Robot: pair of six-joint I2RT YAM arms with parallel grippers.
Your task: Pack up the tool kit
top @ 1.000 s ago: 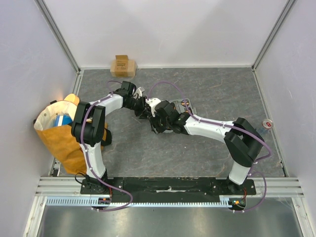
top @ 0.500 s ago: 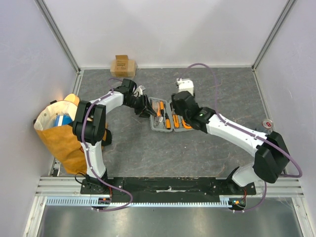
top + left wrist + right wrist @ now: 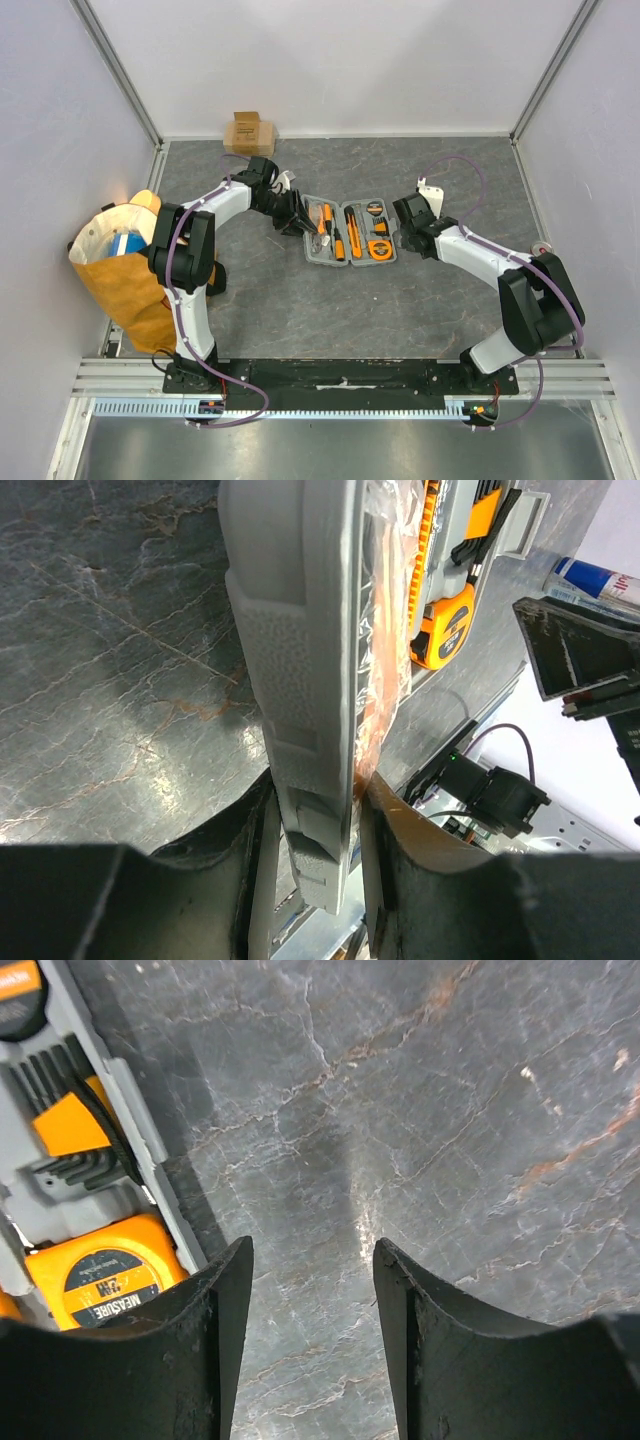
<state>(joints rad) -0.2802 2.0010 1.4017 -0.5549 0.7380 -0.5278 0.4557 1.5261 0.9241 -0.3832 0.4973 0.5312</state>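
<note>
Currently the grey tool kit case point(image 3: 348, 232) lies opened out flat on the tabletop point(image 3: 450, 180), mid-field between the two arms, both halves face up.

Left tool point(image 3: 315, 820): closed down on the left rim of the case. The wrist view shows the grey wall pinched between the two fingers, with a crinkled clear film just inside the rim.

Right tool point(image 3: 312, 1250): fingers spread, nothing between them, only bare tabletop below. It hangs just beside the right edge of the case, apart from it.

Contents, as far as visible:
- tape measure point(image 3: 100, 1270) seated in its well at the right end
- a black key set in an orange holder point(image 3: 75, 1125) next to it
- orange-and-black hand tools point(image 3: 335, 225) in rows across both halves; I cannot tell individual types from above

Progress, my judgement: loading looks done. Every well I can see is filled, and I spot no loose tool outside the case in the top view. Left to do: fold one half over the other and snap the latches. I cannot see the latches clearly.
</note>
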